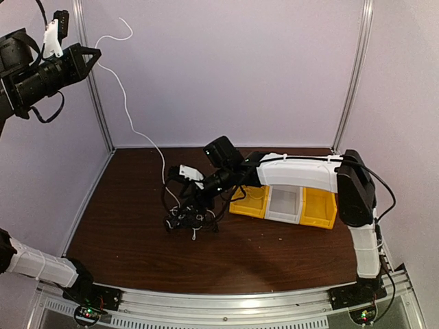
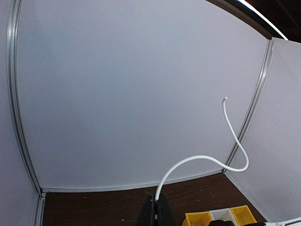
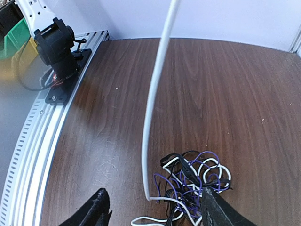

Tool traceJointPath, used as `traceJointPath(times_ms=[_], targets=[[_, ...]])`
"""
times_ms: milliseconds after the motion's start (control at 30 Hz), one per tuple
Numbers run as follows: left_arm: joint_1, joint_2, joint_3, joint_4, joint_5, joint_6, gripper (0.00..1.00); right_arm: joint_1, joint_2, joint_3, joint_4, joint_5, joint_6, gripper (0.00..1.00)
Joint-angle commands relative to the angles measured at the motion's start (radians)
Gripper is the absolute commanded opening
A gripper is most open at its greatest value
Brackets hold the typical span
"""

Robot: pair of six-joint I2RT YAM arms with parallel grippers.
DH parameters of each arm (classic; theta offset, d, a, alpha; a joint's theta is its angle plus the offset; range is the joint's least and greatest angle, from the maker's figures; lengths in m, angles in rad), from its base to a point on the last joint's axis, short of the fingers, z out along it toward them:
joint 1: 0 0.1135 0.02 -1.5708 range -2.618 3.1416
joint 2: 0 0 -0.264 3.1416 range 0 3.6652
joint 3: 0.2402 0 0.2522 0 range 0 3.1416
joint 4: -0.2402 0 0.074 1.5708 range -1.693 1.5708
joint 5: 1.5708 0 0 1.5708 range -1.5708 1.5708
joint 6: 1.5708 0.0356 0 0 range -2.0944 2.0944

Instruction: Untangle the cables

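Left gripper [image 1: 96, 53] raised high at upper left, jaws closed on the white cable [image 1: 127, 103]; in the left wrist view, cord emerging from between the shut fingers [image 2: 151, 212] and curling free to a loose end beyond. From that grip, white cable running steeply down and rightward to the tabletop [image 1: 137, 240], long axis near vertical, ending in the knotted clump [image 1: 188, 219] of dark and white cords. Right gripper [image 3: 155, 212] low over the table just beside the clump, jaws spread wide and holding nothing, the taut white cable passing up between them and the tangle [image 3: 193, 179] lying just ahead of the fingertips. Right arm clearly the nearer to the knot; left arm well apart, above it. Yellow bins [image 1: 309, 205] just to the right of the clump. Likely next need: pinning the clump while the white strand is drawn out upward.
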Motion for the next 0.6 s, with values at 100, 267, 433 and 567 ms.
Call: traceJointPath(times_ms=[100,267,433,567], targets=[[0.005,-0.034,-0.020,0.058,-0.006,0.000,0.00,0.010,0.034,0.013,0.070,-0.018,0.060,0.51],[0.005,-0.036,-0.028,0.059,-0.014,0.002,0.00,0.010,0.024,-0.010,0.109,-0.023,0.098,0.09],[0.005,-0.048,-0.060,0.060,-0.035,0.004,0.00,0.010,-0.025,0.039,0.094,0.003,0.092,0.00],[0.006,-0.077,-0.134,0.069,-0.069,0.004,0.00,0.008,-0.094,0.230,0.014,-0.010,0.096,0.00]])
